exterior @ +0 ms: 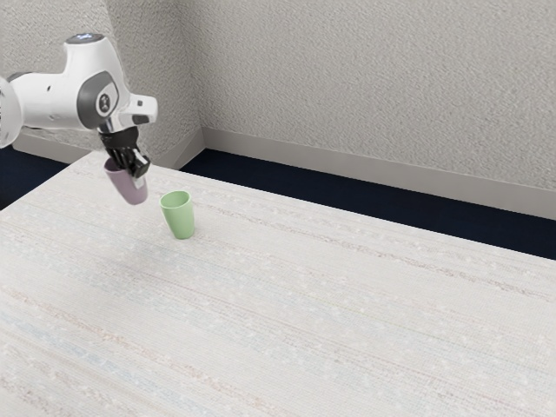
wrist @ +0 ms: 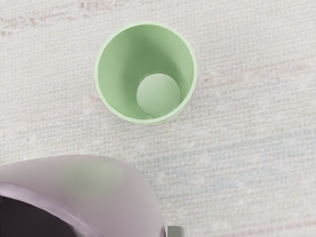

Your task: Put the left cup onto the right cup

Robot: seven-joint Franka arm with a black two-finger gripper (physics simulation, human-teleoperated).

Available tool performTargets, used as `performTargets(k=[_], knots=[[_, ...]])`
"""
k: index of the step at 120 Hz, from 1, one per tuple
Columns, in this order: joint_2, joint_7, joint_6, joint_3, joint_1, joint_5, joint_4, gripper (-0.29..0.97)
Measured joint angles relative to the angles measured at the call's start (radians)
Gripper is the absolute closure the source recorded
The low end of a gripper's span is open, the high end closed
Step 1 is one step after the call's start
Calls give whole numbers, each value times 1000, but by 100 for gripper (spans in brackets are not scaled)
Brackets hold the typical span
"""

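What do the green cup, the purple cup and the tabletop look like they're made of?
The green cup is probably matte plastic: thin even wall, uniform colour, no glare. The purple cup is likely the same plastic, plain mauve with a soft sheen. The tabletop seems pale whitewashed wood or laminate, judging by its long streaked grain.

Distant side camera overlooks table (exterior: 347, 330); close wrist camera looks down; both show green cup (exterior: 178, 215) (wrist: 145, 54).

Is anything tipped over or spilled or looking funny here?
Only the pale purple plastic cup looks askew: it hangs tilted in the black tool, off the whitish wooden table. The light green plastic cup stands upright and empty beside it. Nothing is spilled or broken.
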Motion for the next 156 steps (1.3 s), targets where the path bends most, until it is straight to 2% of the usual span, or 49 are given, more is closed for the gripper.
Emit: performTargets(k=[57,156], knots=[[165,-6,-107,-5,-36,-15,224,78],[348,-20,-187,-21,-19,-20,456,78]])
